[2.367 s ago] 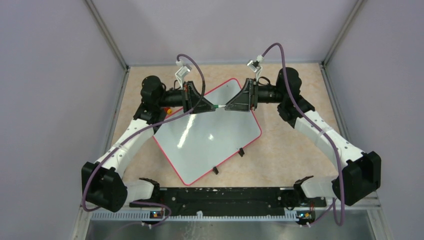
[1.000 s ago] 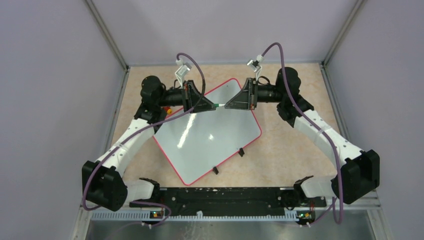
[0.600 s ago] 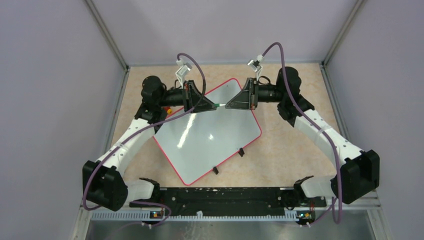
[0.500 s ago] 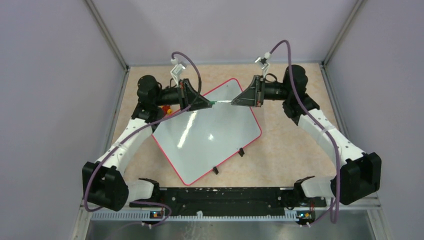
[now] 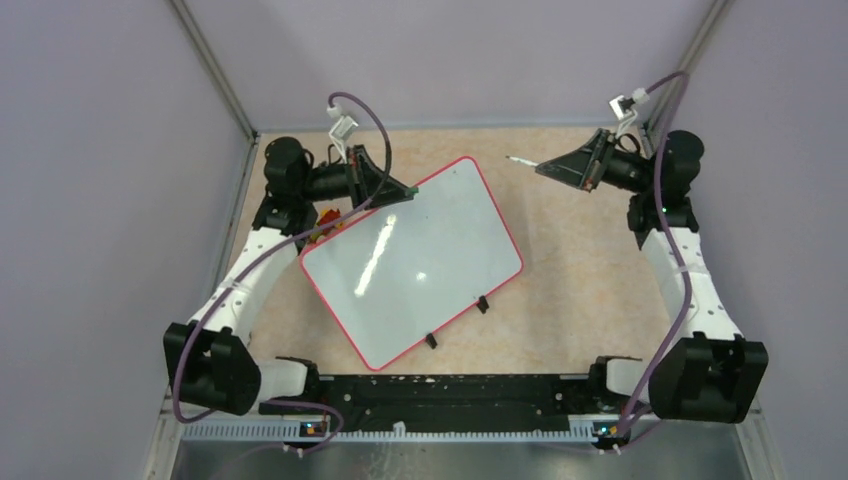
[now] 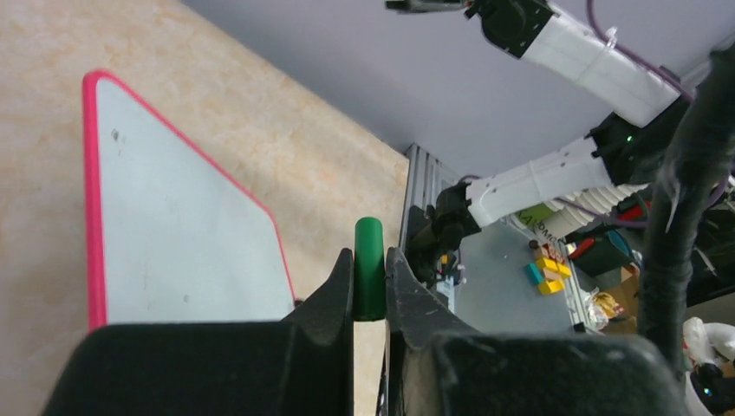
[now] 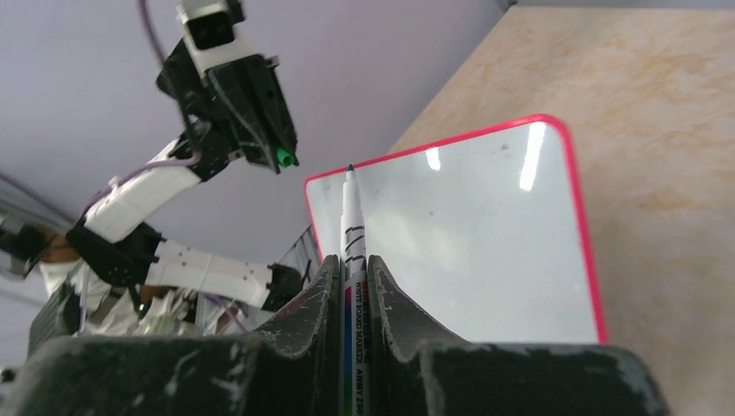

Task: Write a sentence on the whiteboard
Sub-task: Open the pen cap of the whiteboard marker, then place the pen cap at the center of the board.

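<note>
The cap (image 6: 368, 251) is now pulled off, the arms drawn apart: it is pinched in the left claw (image 5: 397, 187), the bared marker (image 7: 351, 208) clamped in the right claw (image 7: 354, 264). The whiteboard (image 5: 420, 270) is left blank on the desk (image 5: 580, 290); writing can be started.

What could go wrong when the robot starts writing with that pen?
The marker sticks out of the right gripper, so pressing on the whiteboard might tilt it or make it slip. The board lies turned at an angle, so the writing may slant. The green cap could slip from the left gripper.
</note>
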